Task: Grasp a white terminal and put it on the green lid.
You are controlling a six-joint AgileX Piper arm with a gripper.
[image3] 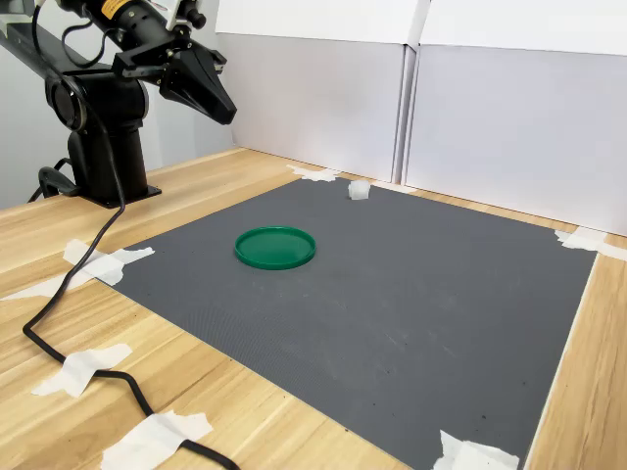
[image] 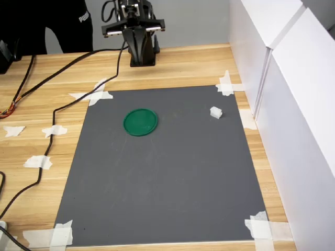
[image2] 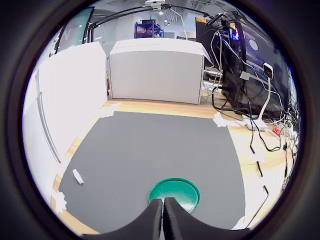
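Here the gripper (image3: 227, 113) hangs clenched and empty, high above the table's back edge. The white terminal (image: 215, 112) sits on the grey mat (image: 167, 183) near its far corner, well apart from the green lid (image: 141, 122).

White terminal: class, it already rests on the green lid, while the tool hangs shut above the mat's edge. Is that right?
Not quite. The white terminal lies on the grey mat, well apart from the green lid, as the first exterior view shows. The tool does hang shut above the mat's edge.
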